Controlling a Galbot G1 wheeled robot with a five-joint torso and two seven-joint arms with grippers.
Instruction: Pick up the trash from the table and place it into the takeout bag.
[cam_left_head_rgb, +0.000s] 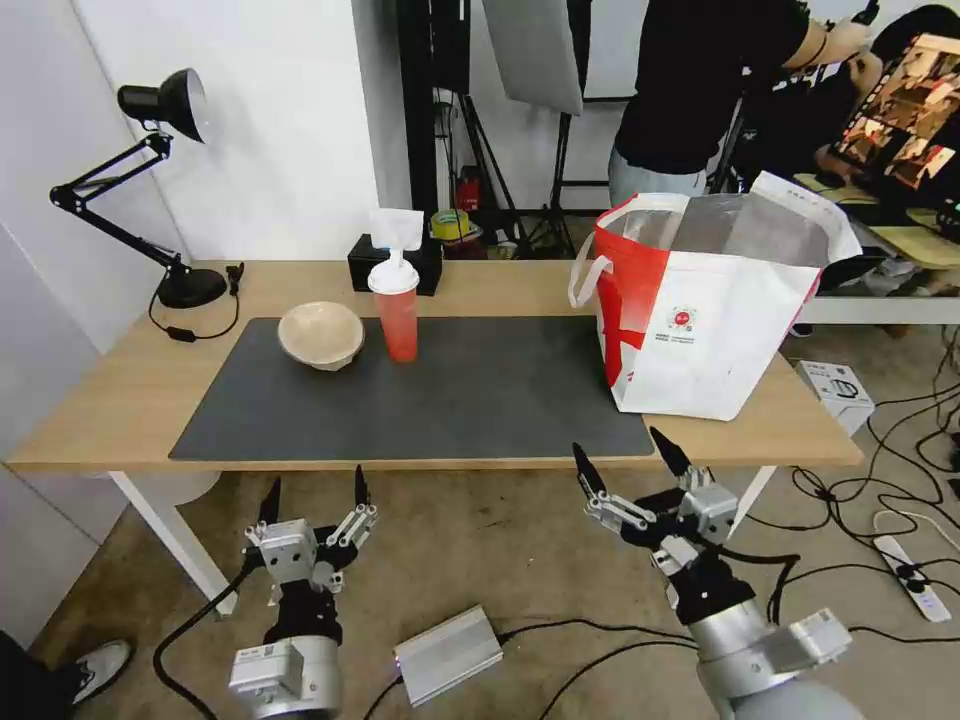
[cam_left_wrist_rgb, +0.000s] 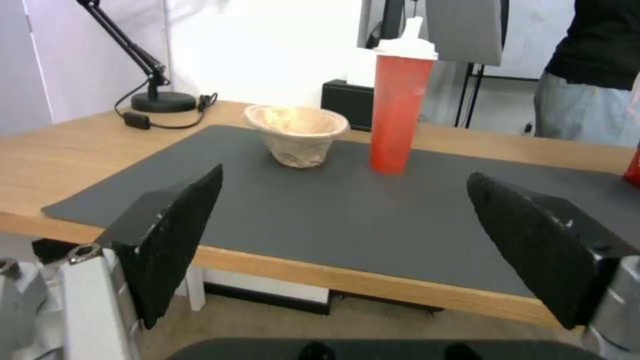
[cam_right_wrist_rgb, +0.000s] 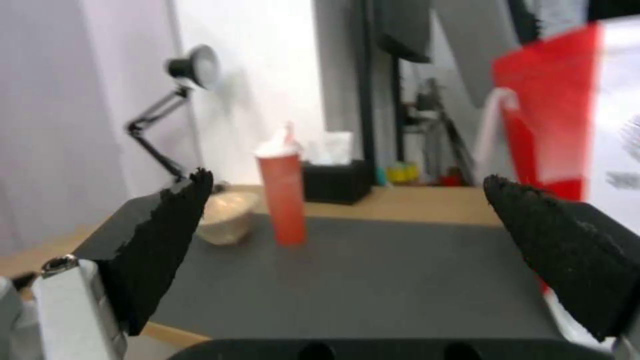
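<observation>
Table: the long light wooden table (cam_left_head_rgb: 120, 400) stood on white legs, with a dark grey mat (cam_left_head_rgb: 480, 400) covering most of its middle
Paper bowl: a shallow beige bowl (cam_left_head_rgb: 321, 335) sat on the far left part of the mat; in the left wrist view it (cam_left_wrist_rgb: 297, 134) stood just beside the cup, not touching it
Cup: a tall red drink cup (cam_left_head_rgb: 397, 310) with a white domed lid stood upright on the mat, just right of the bowl and in front of the black tissue box (cam_left_head_rgb: 395, 262)
Takeout bag: the white and red bag (cam_left_head_rgb: 705, 310) stood open at the right end of the table, partly on the mat's right edge, its silver lining showing and a white loop handle hanging on its left side; well apart from cup and bowl
Desk lamp: a black lamp (cam_left_head_rgb: 150, 180) stood at the far left corner of the table
Left gripper: the left gripper (cam_left_head_rgb: 313, 502) was held below and in front of the table's near edge, its black fingers spread apart and holding nothing
Right gripper: the right gripper (cam_left_head_rgb: 632, 468) was likewise low in front of the table edge, towards the bag's side, fingers wide apart and empty
Floor: a grey box (cam_left_head_rgb: 447, 655) and cables lay on the floor between the arms
</observation>
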